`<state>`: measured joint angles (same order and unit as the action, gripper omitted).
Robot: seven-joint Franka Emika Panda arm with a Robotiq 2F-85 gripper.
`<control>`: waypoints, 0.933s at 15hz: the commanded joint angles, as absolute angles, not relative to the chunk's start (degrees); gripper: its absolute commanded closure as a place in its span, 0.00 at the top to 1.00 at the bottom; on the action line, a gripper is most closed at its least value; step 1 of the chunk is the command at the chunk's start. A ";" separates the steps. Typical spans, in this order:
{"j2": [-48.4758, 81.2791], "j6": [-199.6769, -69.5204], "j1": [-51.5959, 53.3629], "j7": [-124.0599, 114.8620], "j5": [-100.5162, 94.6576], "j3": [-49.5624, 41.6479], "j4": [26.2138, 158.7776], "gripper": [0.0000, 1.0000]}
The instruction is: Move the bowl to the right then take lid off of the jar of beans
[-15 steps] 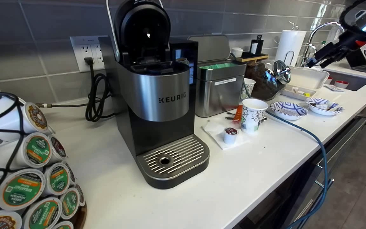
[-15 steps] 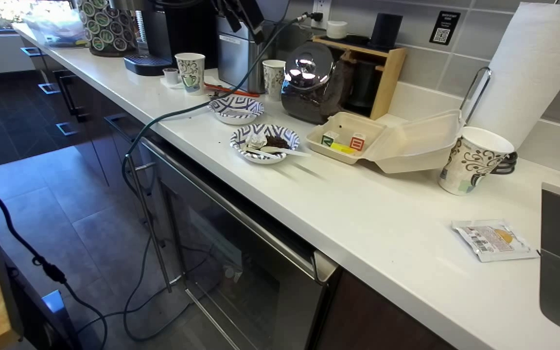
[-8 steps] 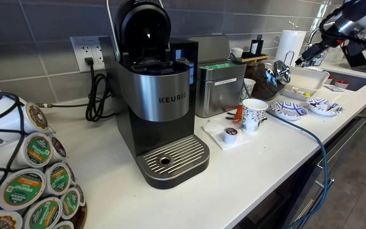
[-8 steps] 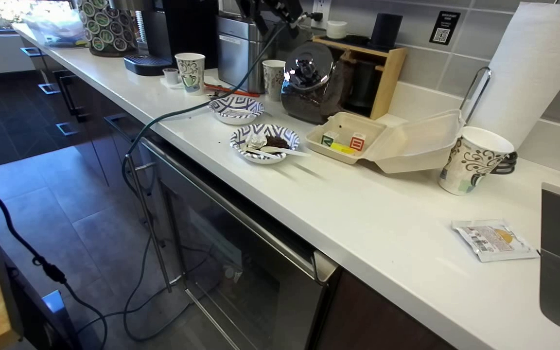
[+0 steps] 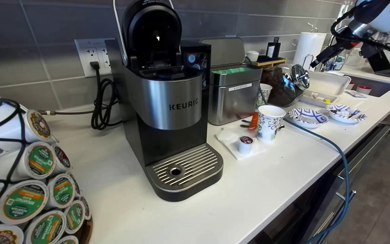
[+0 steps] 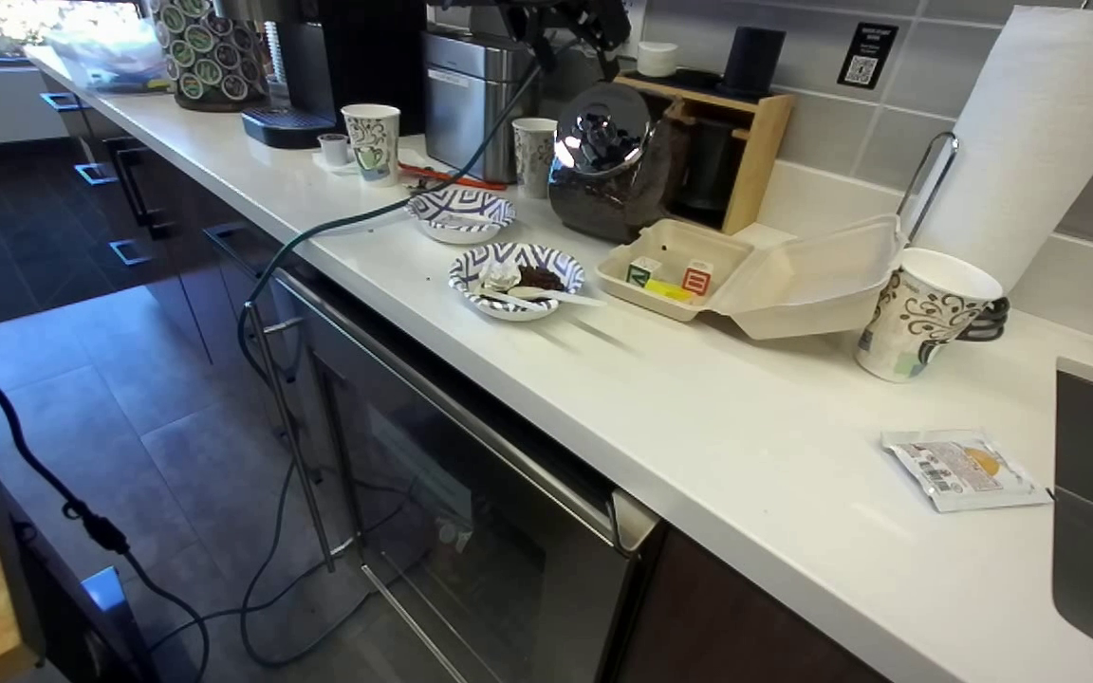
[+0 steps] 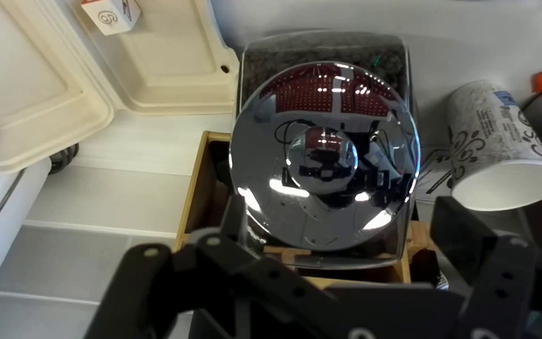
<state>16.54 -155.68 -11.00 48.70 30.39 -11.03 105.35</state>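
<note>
Two shallow blue-and-white bowls stand on the counter. The bowl nearer the coffee maker (image 6: 459, 226) (image 5: 307, 117) looks nearly bare; the second bowl (image 6: 471, 275) (image 5: 344, 118) holds dark grounds and white spoons. The glass jar (image 6: 594, 211) (image 5: 279, 88) of dark beans leans back, its round chrome lid (image 6: 603, 128) (image 5: 300, 77) on it. The wrist view looks straight at the lid (image 7: 327, 103), with the jar's beans (image 7: 318, 47) behind the glass. My gripper (image 7: 339, 212) is open and empty, its fingers spread about the lid's width. In both exterior views the gripper (image 6: 580, 62) (image 5: 315, 63) is above the lid, apparently apart from it.
A wooden stand (image 6: 755, 161) is behind the jar. An open takeout box (image 6: 812, 285) is beside it. A paper cup (image 7: 492, 136) and a metal bin (image 6: 469, 109) stand on its other side. A blue cable (image 6: 357, 220) crosses the counter.
My gripper has moved towards the jar lid, rightward in an exterior view and leftward in the opposite one. It stays open. Bowls, jar and lid have not moved.
</note>
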 commanded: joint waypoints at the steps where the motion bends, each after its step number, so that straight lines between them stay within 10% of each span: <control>1: 17.48 -154.88 -11.88 50.19 31.35 -10.65 104.45 1.00; 14: 23.20 -149.04 -21.38 51.70 36.95 -2.13 98.32 1.00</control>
